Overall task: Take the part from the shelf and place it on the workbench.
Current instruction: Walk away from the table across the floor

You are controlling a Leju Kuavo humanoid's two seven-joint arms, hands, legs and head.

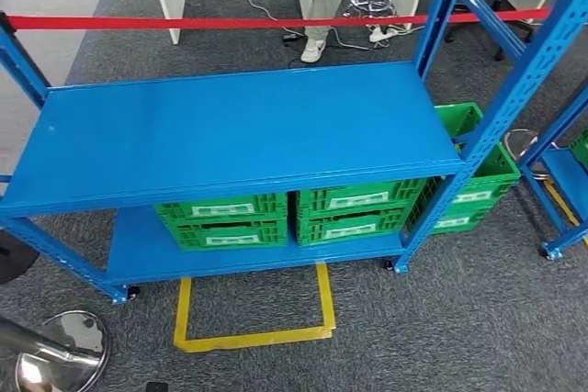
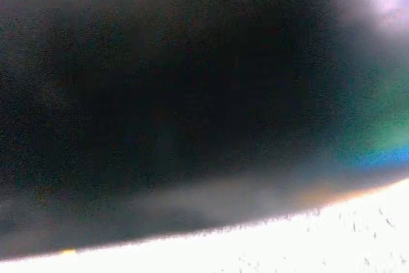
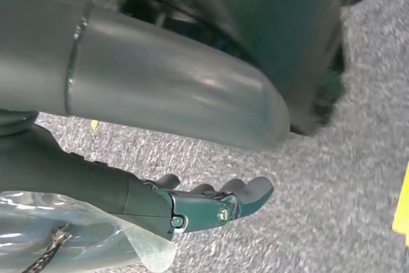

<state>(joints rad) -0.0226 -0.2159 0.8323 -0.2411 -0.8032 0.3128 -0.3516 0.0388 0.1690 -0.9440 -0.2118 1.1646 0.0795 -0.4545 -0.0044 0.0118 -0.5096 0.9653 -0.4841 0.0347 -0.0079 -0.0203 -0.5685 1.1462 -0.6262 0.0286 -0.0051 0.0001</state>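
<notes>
Four green crates [image 1: 291,215] under blue shelf [image 1: 229,130]; right hand [image 3: 212,206] fingers spread, empty.

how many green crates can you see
6, maybe more hidden. Two stacked on the bottom shelf's left, two stacked beside them, and one on the floor past the rack's right post, apparently stacked on another.
</notes>
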